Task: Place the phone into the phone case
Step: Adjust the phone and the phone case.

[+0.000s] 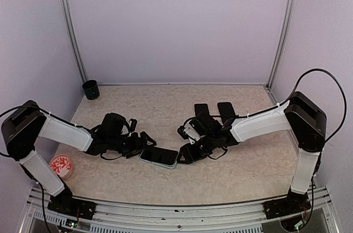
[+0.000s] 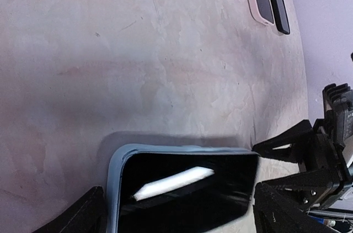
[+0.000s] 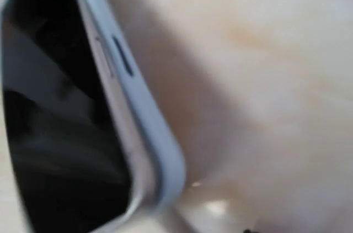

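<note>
Lying flat on the table, near its front and between the two arms: phone, dark screen up, set partly within a pale blue-grey case; the case rim wrapped a corner at the left end, though in the blurred right wrist view the phone's right end stood up out of the rim, so it was not fully seated. Left gripper: jaws spread wide, holding nothing, at the phone's left end; one finger lay just beside the case rim. Right gripper: low at the phone's right end; its jaws were apart. Also present: dark cup, back left corner; red-and-white dish, front left; a dark slab and a second slab, side by side behind the right gripper.
</note>
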{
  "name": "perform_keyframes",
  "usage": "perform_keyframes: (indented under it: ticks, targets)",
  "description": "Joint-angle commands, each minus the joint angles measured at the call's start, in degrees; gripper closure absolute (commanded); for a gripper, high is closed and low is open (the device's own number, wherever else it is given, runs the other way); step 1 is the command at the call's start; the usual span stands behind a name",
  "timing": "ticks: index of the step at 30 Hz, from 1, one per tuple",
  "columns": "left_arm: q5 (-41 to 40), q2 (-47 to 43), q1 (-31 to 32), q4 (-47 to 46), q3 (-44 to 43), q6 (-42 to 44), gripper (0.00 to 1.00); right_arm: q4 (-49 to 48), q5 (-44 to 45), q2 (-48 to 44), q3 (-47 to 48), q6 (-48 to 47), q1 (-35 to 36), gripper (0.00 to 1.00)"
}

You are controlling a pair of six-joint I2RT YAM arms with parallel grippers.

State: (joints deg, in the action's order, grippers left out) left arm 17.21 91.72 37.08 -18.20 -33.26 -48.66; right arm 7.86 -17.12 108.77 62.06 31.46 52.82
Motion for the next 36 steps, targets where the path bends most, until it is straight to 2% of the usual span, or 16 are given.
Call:
perform_keyframes:
  ticks: [1,6,7,10,11,15,20,25,36]
  targets:
    - [3.06,-1.42,0.08,2.57,0.65,-0.38,0.11,11.29,11.66,-2.62,1.46,-8.16,-0.29,0.47]
    - [2.92,-1.28,0.01,2.56,0.58,-0.64,0.11,14.55,12.89,-4.26,2.08,-15.56,0.25,0.45]
    - [2.84,-1.35,0.01,2.60,0.56,-0.52,0.11,14.49,12.57,-4.69,2.34,-17.85,0.65,0.40]
    - [2.37,-1.37,-0.15,3.15,0.56,-0.37,0.11,13.01,11.96,-5.80,2.86,-24.93,2.60,0.09]
    - [2.12,-1.49,-0.29,3.35,0.63,-0.40,0.11,12.25,12.08,-5.84,3.06,-27.22,3.16,0.02]
    - [0.90,-2.98,-1.44,4.20,1.44,-0.54,0.11,8.61,13.43,-4.10,4.54,-35.52,4.45,0.00]
    - [-0.20,-6.23,-3.15,5.30,2.91,-0.44,0.10,7.36,11.89,1.02,9.95,-41.63,4.86,0.01]
    - [-0.51,-8.40,-4.39,5.98,4.51,-0.25,0.10,10.60,10.45,7.71,18.43,-44.75,4.91,0.01]
    - [-0.80,-11.58,-6.84,6.15,7.49,0.02,0.10,13.15,2.79,12.32,22.21,-46.04,5.01,0.00]
